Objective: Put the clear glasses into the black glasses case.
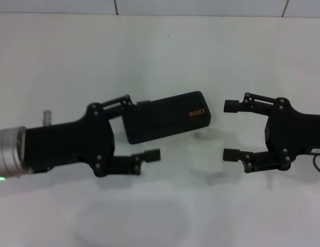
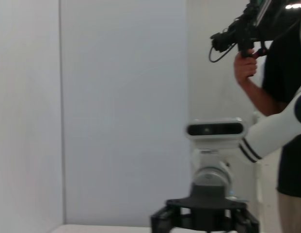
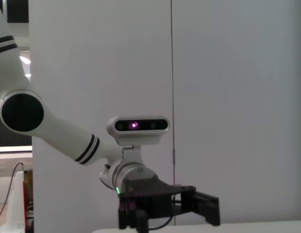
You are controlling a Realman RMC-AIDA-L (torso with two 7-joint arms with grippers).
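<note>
**Both grippers wide open beside the closed case**

The black glasses case lies closed on the white table. The clear glasses sit just beside its lettered end, nearer the robot. The left gripper gapes empty at the case's other end; the right gripper gapes empty beyond the glasses.
</note>
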